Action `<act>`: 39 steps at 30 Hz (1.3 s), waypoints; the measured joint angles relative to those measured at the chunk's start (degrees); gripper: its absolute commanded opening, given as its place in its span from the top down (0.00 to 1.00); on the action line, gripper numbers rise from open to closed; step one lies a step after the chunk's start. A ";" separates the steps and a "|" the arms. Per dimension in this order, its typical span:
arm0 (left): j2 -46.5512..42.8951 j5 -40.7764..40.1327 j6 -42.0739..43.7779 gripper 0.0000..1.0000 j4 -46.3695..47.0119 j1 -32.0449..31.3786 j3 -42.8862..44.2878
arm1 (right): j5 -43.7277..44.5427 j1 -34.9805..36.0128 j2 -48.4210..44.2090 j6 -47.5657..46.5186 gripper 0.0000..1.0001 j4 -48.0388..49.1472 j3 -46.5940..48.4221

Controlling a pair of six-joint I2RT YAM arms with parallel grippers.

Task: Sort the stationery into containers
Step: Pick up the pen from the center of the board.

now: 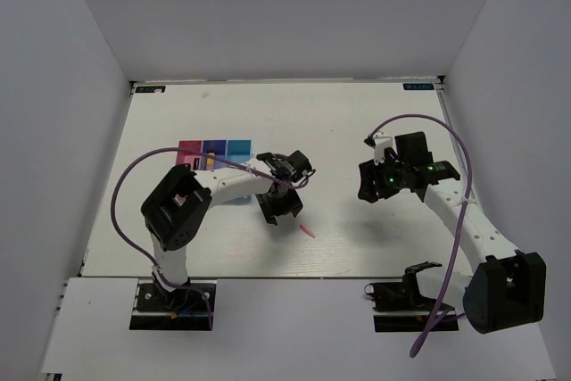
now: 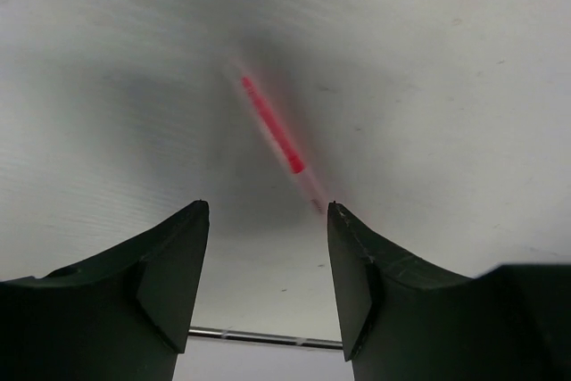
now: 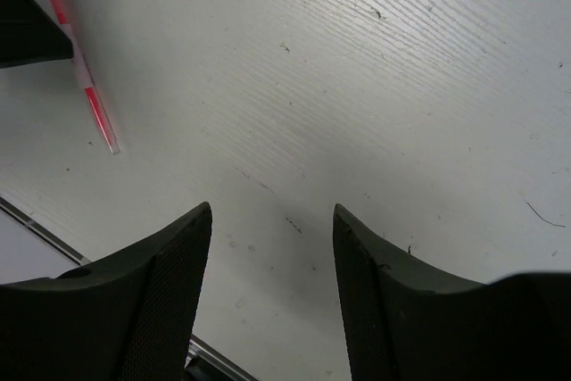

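While the left arm stretches from the lower left of the overhead frame across the tray, the left jaws hang spread and empty just up and left of a thin pink-red pen. The pen lies alone on the white desk, a little below the centre of the frame.

Seen from the left wrist, the pen runs diagonally through the upper middle of the frame. It is blurred and sits beyond the gap between two dark tips, with nothing between them. The jaws look parted so they can come down astride the pen, likely the next piece to sort.

The tray sits left of centre in the overhead frame, showing pink, dark blue and light blue compartments. The arm hides its lower part, so its contents are hard to tell.

The right arm bends in from the lower right, and the right jaws are released over bare desk. Its wrist view shows the pen in the upper left corner, well apart from the jaws. That arm seems parked aside to leave the left one room.
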 measured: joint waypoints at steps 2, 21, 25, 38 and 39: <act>1.95 -0.02 -1.09 0.34 0.09 -0.33 2.08 | -0.04 0.00 -0.37 0.00 0.40 -0.02 0.00; 8.55 1.22 -3.93 0.84 -4.20 -0.74 7.78 | -0.24 -0.20 -2.08 0.26 0.40 0.00 0.00; 8.83 1.86 -2.80 1.00 -4.90 -0.76 8.07 | -0.28 -0.28 -2.62 0.37 0.40 0.02 0.00; 7.17 -10.34 17.05 1.00 -12.61 -5.27 23.15 | -0.72 -0.48 -3.04 0.39 0.40 0.04 0.00; 5.60 -11.37 18.86 1.00 -13.03 -5.25 23.80 | -0.72 -0.48 -3.04 0.39 0.40 0.02 0.00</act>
